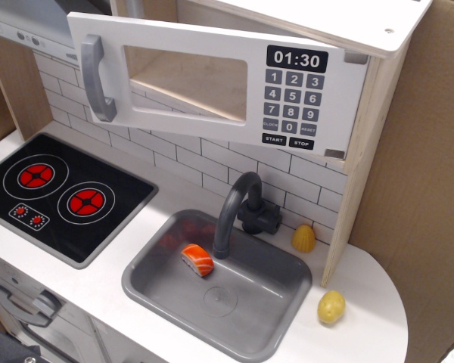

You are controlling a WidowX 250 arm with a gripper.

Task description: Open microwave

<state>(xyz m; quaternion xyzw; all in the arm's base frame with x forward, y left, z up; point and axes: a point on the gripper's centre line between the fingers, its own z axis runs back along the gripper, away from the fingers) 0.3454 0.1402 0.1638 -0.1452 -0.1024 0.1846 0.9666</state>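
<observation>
The microwave (348,91) is a wide toy box of pale wood at the top of the view. Its white door (212,79) stands swung out toward me, hinged at the right, with the left edge away from the cabinet. The grey curved handle (94,79) is on the door's left side. The clear window (185,82) shows the pale wood inside. The black keypad (293,98) reads 01:30. My gripper is out of view.
A black stovetop (64,198) with red rings lies at the left. A grey sink (280,302) with a grey faucet (234,212) holds an orange sushi piece (197,259). Two yellow toy foods (303,238) (331,306) sit by the wooden side wall.
</observation>
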